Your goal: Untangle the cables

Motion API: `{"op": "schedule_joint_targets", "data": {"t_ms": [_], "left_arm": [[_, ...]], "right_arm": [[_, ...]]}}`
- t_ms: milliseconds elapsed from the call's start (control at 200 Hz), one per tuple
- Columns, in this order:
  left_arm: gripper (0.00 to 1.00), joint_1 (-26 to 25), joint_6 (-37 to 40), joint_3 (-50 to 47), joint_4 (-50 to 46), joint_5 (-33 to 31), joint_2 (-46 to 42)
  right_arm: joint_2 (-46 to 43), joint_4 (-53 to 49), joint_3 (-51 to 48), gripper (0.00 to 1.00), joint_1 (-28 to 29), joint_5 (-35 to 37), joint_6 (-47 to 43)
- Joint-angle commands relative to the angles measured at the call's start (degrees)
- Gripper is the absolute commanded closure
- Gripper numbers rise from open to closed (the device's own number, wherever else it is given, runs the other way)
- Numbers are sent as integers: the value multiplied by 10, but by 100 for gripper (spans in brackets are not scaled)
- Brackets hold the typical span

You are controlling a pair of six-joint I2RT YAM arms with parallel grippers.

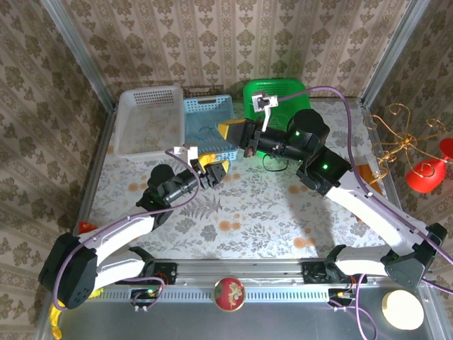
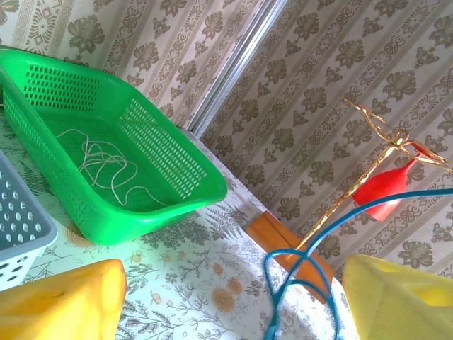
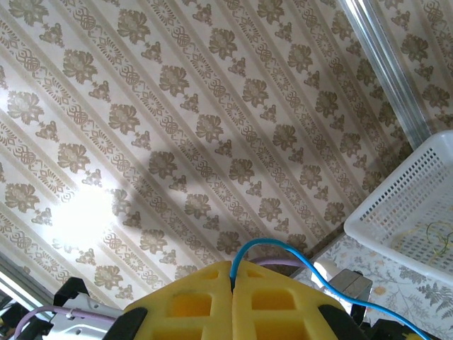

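My right gripper (image 3: pixel 232 278) is raised and shut on a blue cable (image 3: pixel 311 272), which arcs out of the closed yellow pads and runs off to the right. In the left wrist view the same blue cable (image 2: pixel 306 278) hangs in loops between the wide-apart yellow fingers of my left gripper (image 2: pixel 230 306), nearer the right finger, not pinched. A pale cable (image 2: pixel 86 150) lies coiled inside the green basket (image 2: pixel 177 205). From above, the left gripper (image 1: pixel 212 172) sits just below the right gripper (image 1: pixel 230 132), near the blue basket (image 1: pixel 209 106). A thin yellowish strand (image 3: pixel 433 234) lies in the white basket (image 3: pixel 396 212).
Three baskets line the back of the table: white (image 1: pixel 145 93), blue, and green (image 1: pixel 283 85). A gold wire stand (image 1: pixel 396 138) with red ornaments (image 1: pixel 425 176) rises at the right edge, beside an orange block (image 2: pixel 290 248). A red ball (image 1: pixel 229 292) rests on the front rail.
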Motion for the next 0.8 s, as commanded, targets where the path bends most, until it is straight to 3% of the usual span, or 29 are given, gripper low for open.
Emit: {"op": "schedule_joint_targets", "data": {"t_ms": [0,580,795], "left_arm": [[19,-4,9,-10,13,-6,-3],[30,-4,13,-23,9,-21,-1],[28,-4,12,-27,16,-25,-4]], "right_arm": [[1,17,24,100,4,11,-7],[-3,22,27,100,10,10,-4],[-6,18,28,100,11,14,-9]]}}
